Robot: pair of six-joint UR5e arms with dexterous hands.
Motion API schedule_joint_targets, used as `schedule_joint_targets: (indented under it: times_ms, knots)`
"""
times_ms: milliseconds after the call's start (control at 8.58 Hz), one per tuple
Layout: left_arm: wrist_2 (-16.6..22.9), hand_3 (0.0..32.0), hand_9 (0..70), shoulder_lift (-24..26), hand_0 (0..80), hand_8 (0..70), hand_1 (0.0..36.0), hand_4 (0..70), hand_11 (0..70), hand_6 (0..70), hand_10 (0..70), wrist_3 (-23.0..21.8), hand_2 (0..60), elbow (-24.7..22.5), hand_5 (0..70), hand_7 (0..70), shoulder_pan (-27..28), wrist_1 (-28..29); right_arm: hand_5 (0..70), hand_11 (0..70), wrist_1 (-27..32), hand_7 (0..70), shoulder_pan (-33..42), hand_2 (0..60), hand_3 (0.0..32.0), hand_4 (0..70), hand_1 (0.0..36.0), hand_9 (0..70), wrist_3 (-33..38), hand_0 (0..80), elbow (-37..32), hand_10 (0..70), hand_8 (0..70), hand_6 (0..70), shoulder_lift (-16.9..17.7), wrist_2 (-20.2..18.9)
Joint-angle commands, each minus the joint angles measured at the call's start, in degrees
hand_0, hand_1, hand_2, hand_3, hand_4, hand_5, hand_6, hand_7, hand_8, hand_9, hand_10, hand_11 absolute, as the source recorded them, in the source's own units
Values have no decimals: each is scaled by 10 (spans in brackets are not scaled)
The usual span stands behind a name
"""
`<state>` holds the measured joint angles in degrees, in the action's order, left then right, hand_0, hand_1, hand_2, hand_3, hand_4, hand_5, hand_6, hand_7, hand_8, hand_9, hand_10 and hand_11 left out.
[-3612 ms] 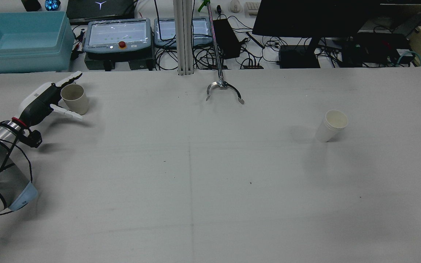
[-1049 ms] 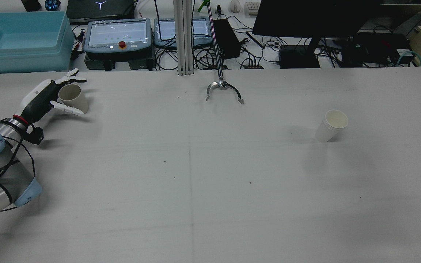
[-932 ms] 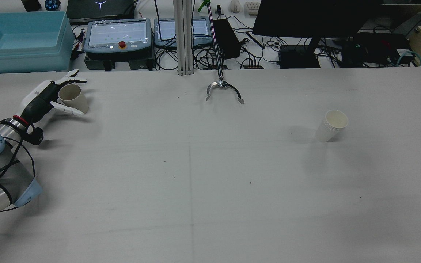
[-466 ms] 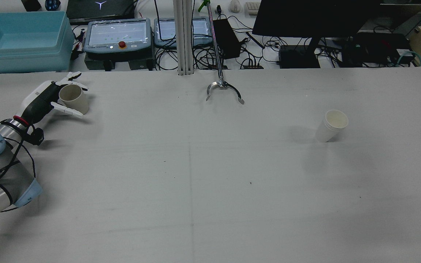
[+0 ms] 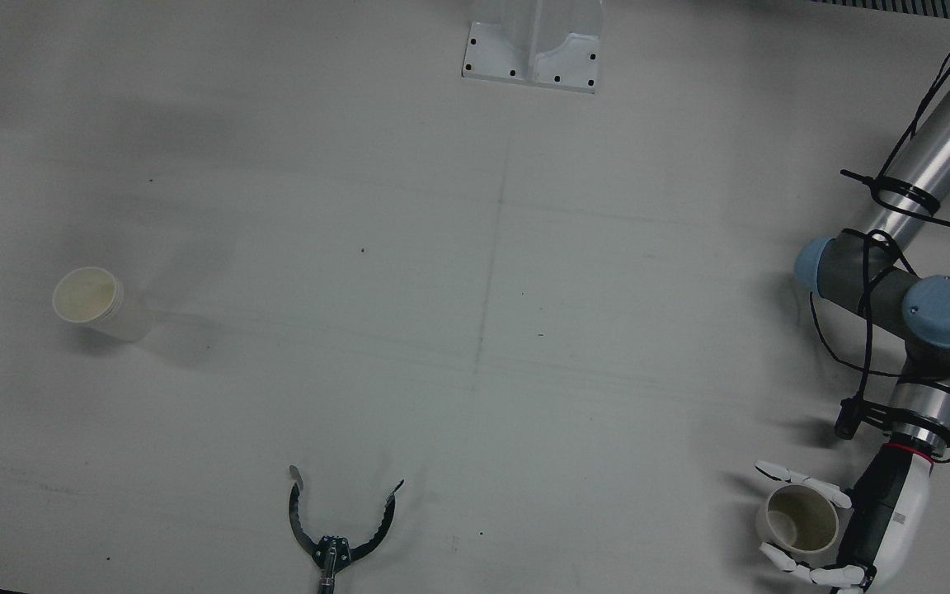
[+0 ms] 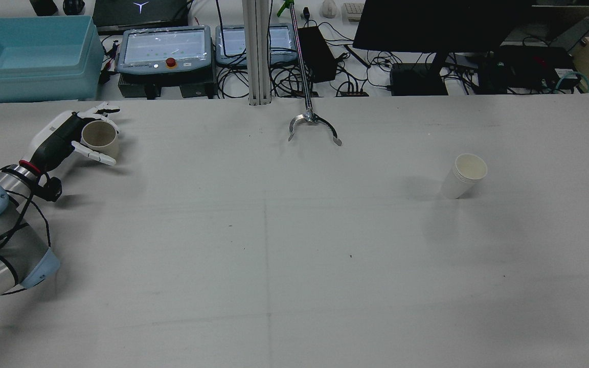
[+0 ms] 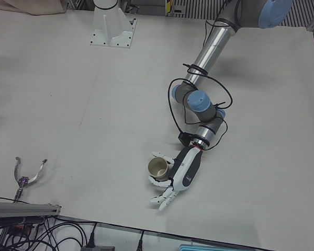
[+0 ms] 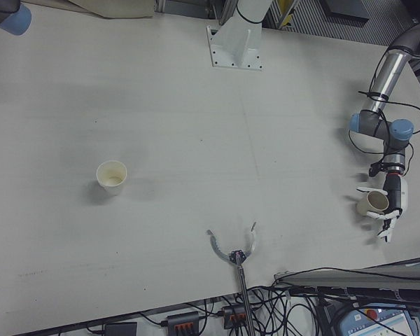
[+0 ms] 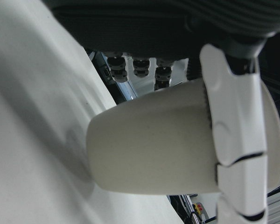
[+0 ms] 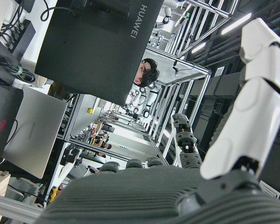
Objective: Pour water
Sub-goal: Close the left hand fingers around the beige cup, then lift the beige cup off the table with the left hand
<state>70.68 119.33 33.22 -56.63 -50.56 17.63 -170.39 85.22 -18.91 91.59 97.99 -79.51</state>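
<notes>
Left hand (image 6: pixel 64 138) wrapped around beige cup (image 6: pixel 99 139), fingers (image 5: pixel 801 477) on both sides of its wall, at the table's (image 6: pixel 294 245) far left edge. Likely light, thin-walled, crushable; best held mid-wall, gently. White cup (image 6: pixel 464 175) well apart, right. Right hand's state: open, empty.

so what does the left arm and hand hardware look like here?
The left arm is a silver metal tube with grey joints, pale blue caps and looped black cables. A red ring marks the wrist. The left hand has a black palm, white back shell and white segmented fingers.
</notes>
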Motion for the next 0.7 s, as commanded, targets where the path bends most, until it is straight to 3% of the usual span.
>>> schedule_joint_targets:
  times_ms: [0,117,233,350,583]
  knots:
    - [2,0,96,-1,618,63,193,700,112,141,70,-6,64,-23,329,229,-12,-24,46,0,1,20,0,204,8,132,146,0,12,459,-2,0,0,0,-1,1]
    - [9,0,93,-1,642,62,205,700,116,145,72,-16,52,-59,341,230,-30,-55,53,0,0,28,-1,211,2,152,148,0,21,461,2,0,0,5,-3,0]
    - [38,0,98,-1,683,66,217,700,122,150,75,-40,58,-97,356,234,-42,-102,57,0,-2,40,-1,226,0,177,154,0,18,464,3,0,0,12,-13,-1]
    - [82,0,100,0,690,69,223,700,122,154,75,-70,78,-106,365,236,-52,-123,55,0,-5,45,-8,246,0,190,166,0,-5,468,-1,0,0,18,-28,-1]
    - [119,0,99,-2,700,68,218,700,117,148,71,-93,54,-135,364,227,-53,-153,60,0,-8,59,-50,266,0,230,167,0,-52,468,-3,0,0,27,-88,1]
